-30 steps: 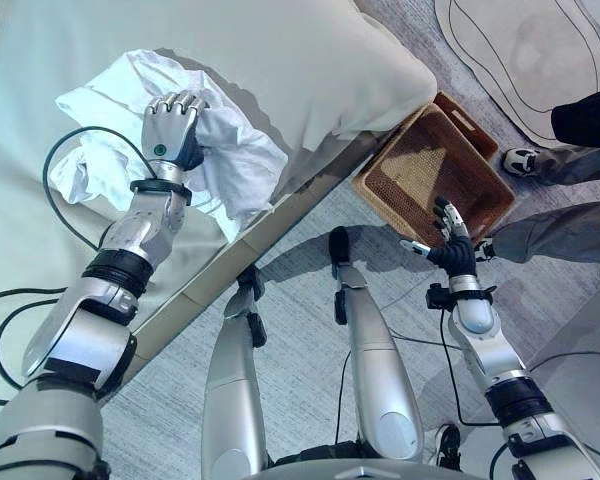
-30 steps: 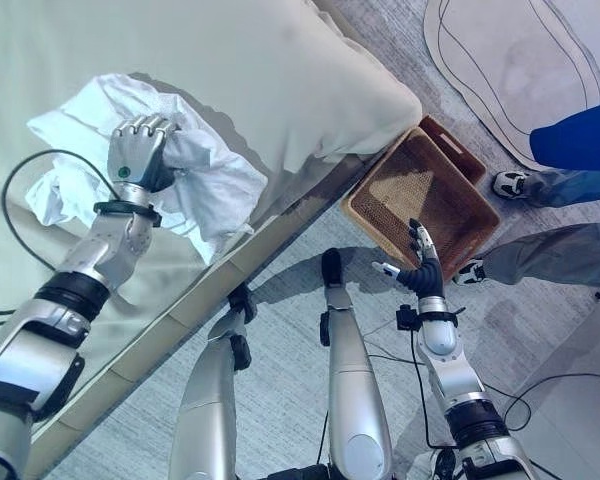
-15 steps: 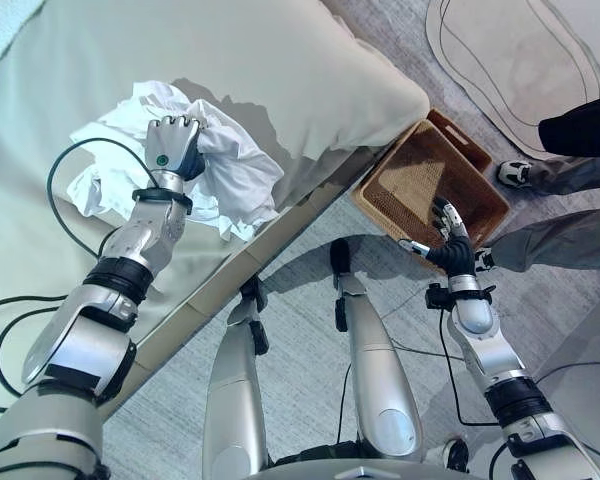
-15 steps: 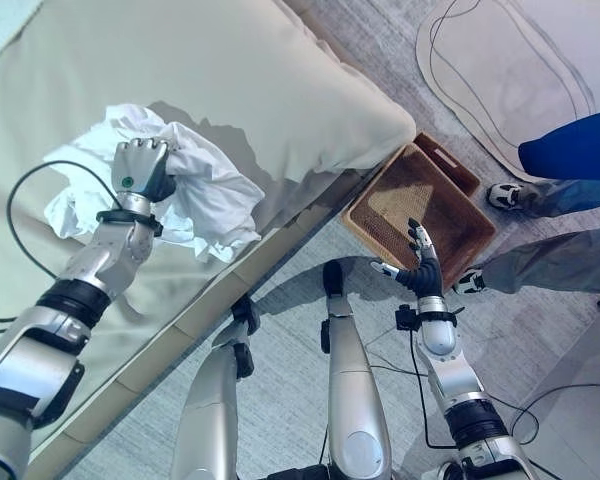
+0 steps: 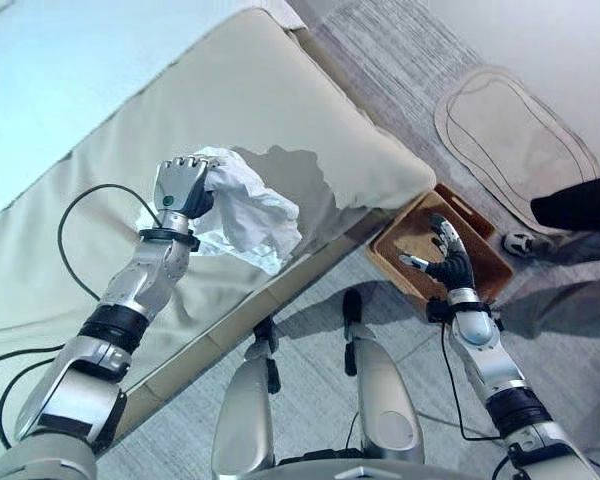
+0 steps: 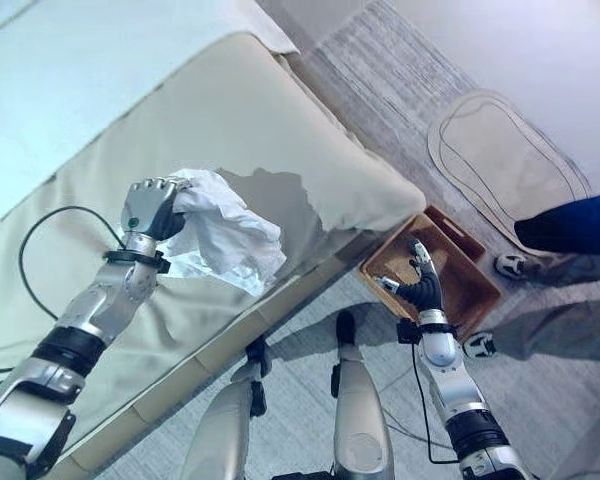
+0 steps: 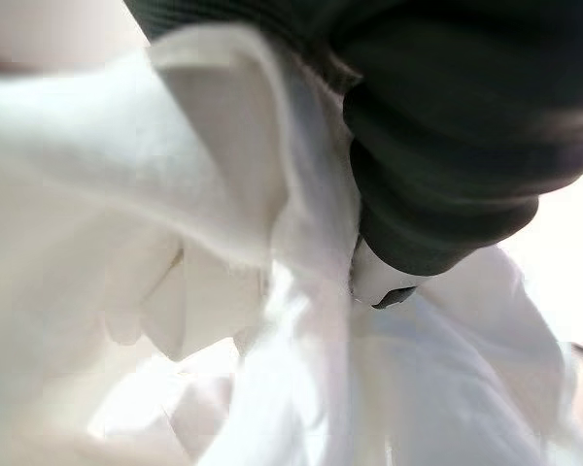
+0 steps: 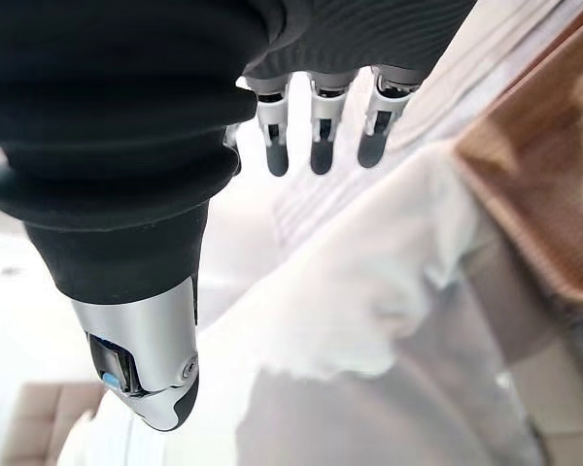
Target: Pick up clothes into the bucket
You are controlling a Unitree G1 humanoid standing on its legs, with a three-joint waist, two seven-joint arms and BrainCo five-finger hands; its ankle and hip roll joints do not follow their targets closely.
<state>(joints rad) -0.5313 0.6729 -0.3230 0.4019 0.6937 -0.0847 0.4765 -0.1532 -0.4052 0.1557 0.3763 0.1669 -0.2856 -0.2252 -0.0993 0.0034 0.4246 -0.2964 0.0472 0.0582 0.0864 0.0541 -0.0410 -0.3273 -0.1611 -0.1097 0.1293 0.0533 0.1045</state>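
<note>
The left hand [image 5: 184, 187] is lifting the white shirt [image 5: 242, 213] up off the bed [image 5: 100, 130]; a moment ago the cloth was lying crumpled there, and now it is bunching up and hanging down from the hand. The camera is also looking from a new spot. The fingers are curling tight around a fistful of the shirt, near the long edge of the bed that faces the robot.

The right hand [image 6: 420, 288] is waiting with fingers loose and apart, holding nothing, just over the brown woven basket [image 6: 470, 278]. The basket is sitting on the floor beside the corner of the bed. A person's shoe [image 6: 514, 265] is showing near the basket.

The shirt looks soft, floppy and light. It will probably droop and swing, and loose ends could catch on the bed's edge. Grabbing a thick bunch near the middle seems the best hold, so less cloth is dangling.
</note>
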